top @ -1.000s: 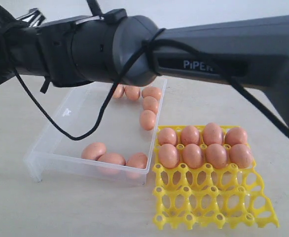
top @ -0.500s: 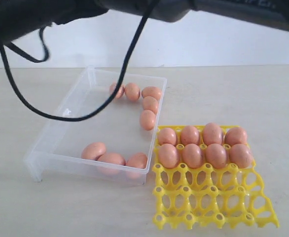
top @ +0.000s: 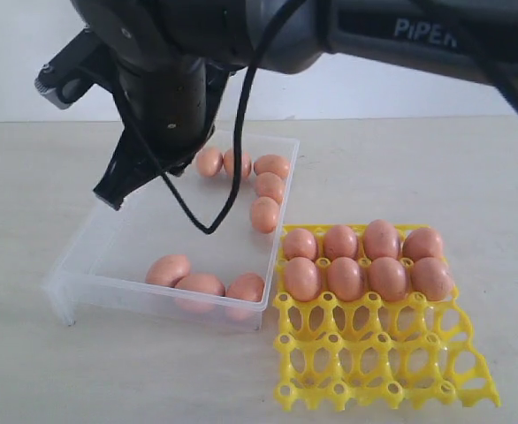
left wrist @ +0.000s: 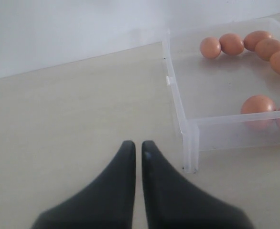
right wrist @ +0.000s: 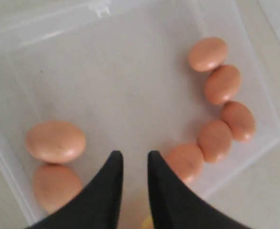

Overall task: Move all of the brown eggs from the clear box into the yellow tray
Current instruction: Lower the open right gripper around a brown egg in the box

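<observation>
Eight brown eggs [top: 346, 277] sit in the yellow tray [top: 332, 339]. They fill the two back rows as the exterior view shows it. Eight more are in the clear box [top: 135, 297]: five in a curved line near the far corner by the tray, and three along the near wall. The box and the tray sit side by side on the desk [top: 436, 159].

Here is what changed. A second ago your right arm [top: 179, 53] lay stretched across in front of the camera. Now it has swung round and points down into the box. No egg has moved in that time.

Your right end effector [right wrist: 134, 160] hangs over the bare floor of the box, between the two groups of eggs. Its fingers have a small gap, and nothing is between them.

So it looks like you are half done and are back for the next egg. The last egg of the curved line is just beside one finger. It touches the egg next to it, so a grab could bump that one. You will likely need to spread the fingers wider first.

Your left end effector [left wrist: 136, 145] waits over the desk outside a corner of the box. Its fingers are pressed almost together and hold nothing.
</observation>
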Tool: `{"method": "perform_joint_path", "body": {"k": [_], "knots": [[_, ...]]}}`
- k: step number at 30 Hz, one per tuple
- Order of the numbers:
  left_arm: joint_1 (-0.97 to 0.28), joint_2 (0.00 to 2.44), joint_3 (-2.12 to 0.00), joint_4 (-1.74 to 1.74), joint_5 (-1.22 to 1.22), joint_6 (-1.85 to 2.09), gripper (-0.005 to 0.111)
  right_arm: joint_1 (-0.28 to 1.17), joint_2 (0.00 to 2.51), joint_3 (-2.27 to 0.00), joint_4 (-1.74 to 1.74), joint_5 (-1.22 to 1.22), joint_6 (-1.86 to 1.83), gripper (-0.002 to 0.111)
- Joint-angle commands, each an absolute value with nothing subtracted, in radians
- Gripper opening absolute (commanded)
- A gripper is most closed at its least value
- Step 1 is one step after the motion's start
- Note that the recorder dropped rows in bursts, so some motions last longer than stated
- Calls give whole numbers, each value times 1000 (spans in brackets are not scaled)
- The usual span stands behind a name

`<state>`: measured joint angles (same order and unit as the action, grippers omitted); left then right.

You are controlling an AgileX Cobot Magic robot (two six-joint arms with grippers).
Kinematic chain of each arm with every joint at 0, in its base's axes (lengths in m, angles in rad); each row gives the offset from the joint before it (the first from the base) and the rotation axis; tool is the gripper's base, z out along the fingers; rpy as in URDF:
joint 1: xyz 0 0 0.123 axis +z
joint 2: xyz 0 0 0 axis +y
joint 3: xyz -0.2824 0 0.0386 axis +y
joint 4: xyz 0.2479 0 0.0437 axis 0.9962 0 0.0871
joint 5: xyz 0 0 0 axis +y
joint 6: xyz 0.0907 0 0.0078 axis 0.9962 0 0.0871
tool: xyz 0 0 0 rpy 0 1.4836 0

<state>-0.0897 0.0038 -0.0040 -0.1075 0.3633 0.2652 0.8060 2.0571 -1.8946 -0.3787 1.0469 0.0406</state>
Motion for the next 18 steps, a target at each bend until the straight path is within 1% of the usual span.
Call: {"method": "perform_joint_path", "body": {"k": [1, 2, 3, 4, 7, 12, 13, 18], "knots": [[-86, 0, 0, -108, 360, 255, 4, 809, 2131, -1895, -324, 931, 68, 46], [-86, 0, 0, -108, 360, 255, 4, 809, 2146, -1895, -329, 931, 78, 53], [-86, 0, 0, -108, 360, 255, 4, 807, 2163, -1895, -329, 934, 88, 57], [-86, 0, 0, -108, 360, 255, 4, 807, 2179, -1895, -329, 941, 93, 58], [-86, 0, 0, -108, 360, 255, 4, 807, 2217, -1895, -329, 953, -26, 58], [-86, 0, 0, -108, 360, 255, 4, 807, 2253, -1895, -369, 938, -552, 58], [-86, 0, 0, -108, 360, 255, 4, 804, 2253, -1895, -372, 926, -607, 58], [-86, 0, 0, -108, 360, 255, 4, 782, 2253, -1895, -264, 909, -650, 58]]}}
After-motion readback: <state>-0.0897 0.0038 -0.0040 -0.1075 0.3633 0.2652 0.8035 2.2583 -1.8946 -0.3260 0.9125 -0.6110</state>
